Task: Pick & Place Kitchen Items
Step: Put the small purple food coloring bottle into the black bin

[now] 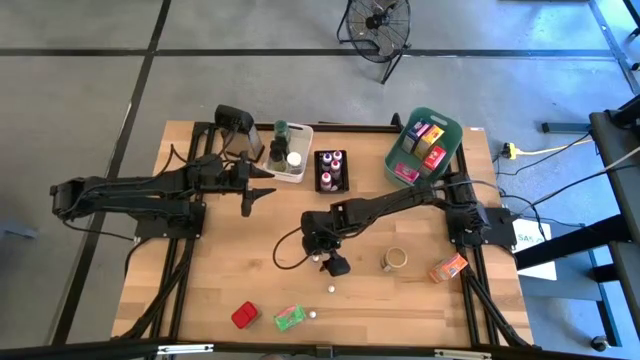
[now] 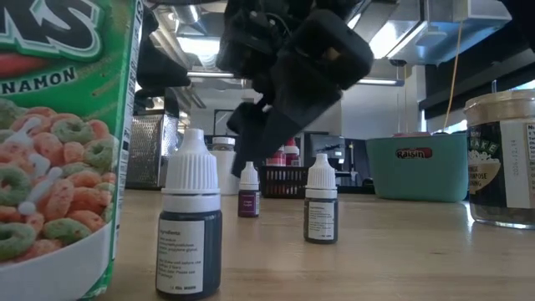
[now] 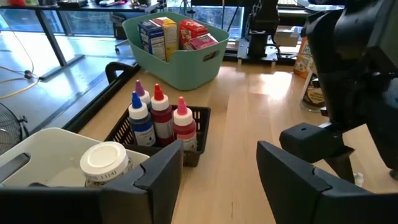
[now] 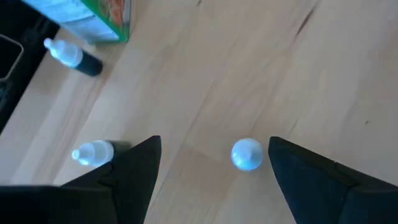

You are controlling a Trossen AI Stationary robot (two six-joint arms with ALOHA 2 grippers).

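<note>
Three tiny white-capped bottles stand upright on the wooden table. The farthest one (image 2: 248,191) shows cap-up (image 4: 247,154) between the spread fingers of my open right gripper (image 1: 323,262), which slants down above it without touching. A second bottle (image 4: 93,151) stands just outside one finger (image 4: 134,168). The third (image 2: 191,226) stands beside a green cereal box (image 1: 289,317). My left gripper (image 1: 258,195) hovers open near the white bin (image 1: 290,150), with nothing between its fingers.
A black basket (image 1: 333,170) of coloured bottles and a teal bin (image 1: 425,148) of packets stand at the back. A jar (image 1: 394,260) and an orange packet (image 1: 448,267) lie to the right. A red packet (image 1: 244,315) lies near the front edge.
</note>
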